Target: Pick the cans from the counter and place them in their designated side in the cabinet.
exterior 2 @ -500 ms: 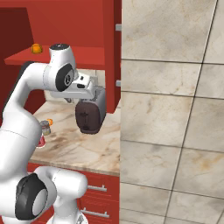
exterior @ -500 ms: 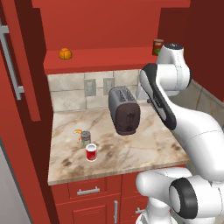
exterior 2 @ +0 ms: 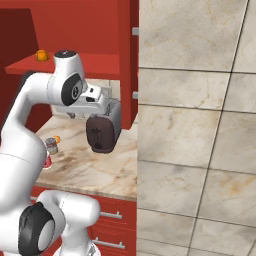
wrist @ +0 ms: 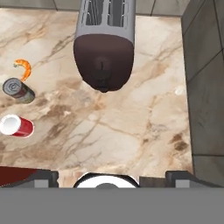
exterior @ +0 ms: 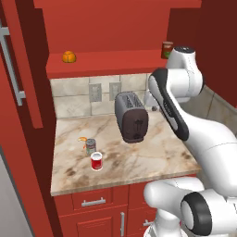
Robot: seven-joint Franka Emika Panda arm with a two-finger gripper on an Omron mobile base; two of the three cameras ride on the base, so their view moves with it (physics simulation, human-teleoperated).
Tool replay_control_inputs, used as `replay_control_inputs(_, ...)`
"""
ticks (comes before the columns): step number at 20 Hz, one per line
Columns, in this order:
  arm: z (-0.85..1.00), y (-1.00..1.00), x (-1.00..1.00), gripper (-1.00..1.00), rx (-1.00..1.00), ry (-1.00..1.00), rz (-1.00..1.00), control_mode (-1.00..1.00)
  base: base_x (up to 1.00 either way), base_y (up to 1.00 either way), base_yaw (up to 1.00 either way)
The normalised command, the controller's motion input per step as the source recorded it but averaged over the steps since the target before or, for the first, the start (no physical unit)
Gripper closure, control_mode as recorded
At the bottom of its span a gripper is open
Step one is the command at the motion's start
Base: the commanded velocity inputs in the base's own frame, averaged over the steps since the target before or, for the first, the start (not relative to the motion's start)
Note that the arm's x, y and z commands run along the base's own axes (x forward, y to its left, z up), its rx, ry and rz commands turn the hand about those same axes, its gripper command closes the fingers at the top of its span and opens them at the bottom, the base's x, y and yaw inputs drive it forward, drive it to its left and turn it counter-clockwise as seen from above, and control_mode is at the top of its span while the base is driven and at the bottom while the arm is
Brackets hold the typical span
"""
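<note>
Two cans stand near the left front of the marbled counter [exterior: 139, 162]: the red can [exterior: 96, 161] with a white top and the silver-grey can [exterior: 90, 146] just behind it. The hand view looks down on both at its left edge, the red can [wrist: 16, 126] and the silver can [wrist: 18, 90]. My gripper [wrist: 111, 176] hangs open and empty high over the counter, in front of the toaster and well to the right of the cans. The red cabinet shelf [exterior: 106, 64] runs above the counter, its door [exterior: 18, 92] swung open at the left.
A silver toaster [exterior: 132, 116] stands mid-counter, close under my hand. A small orange curl [exterior: 82, 139] lies behind the cans. On the shelf sit an orange fruit [exterior: 69, 57] at the left and a lidded jar [exterior: 167, 49] at the right. A tiled wall [wrist: 205, 78] bounds the counter's right side.
The arm has shifted only slightly. The cans and the toaster have not moved, and the jaws remain open.
</note>
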Motion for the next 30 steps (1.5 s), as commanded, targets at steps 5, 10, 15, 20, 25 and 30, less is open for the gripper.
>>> replay_control_inputs(5, -0.03, 0.22, -0.14, -1.0, 0.0, 0.0, 0.0, -1.0, 0.0, 0.0, 0.0)
replay_control_inputs(10, -0.02, 0.16, -0.14, -1.0, -0.01, 0.0, 0.0, -1.0, 0.0, 0.0, 0.0)
replay_control_inputs(15, -0.01, 0.14, -0.14, -1.0, 0.0, 0.0, 0.0, -1.0, 0.0, 0.0, 0.0)
replay_control_inputs(20, -0.1, 0.26, -0.03, -1.0, 0.0, 0.01, 0.0, -1.0, 0.0, 0.0, 0.0)
replay_control_inputs(25, -0.23, 0.33, 0.0, -1.0, 0.0, 0.01, 0.0, -1.0, 0.0, 0.0, 0.0)
replay_control_inputs(30, -0.24, 0.34, 0.0, -1.0, 0.0, 0.01, 0.0, -1.0, 0.0, 0.0, 0.0)
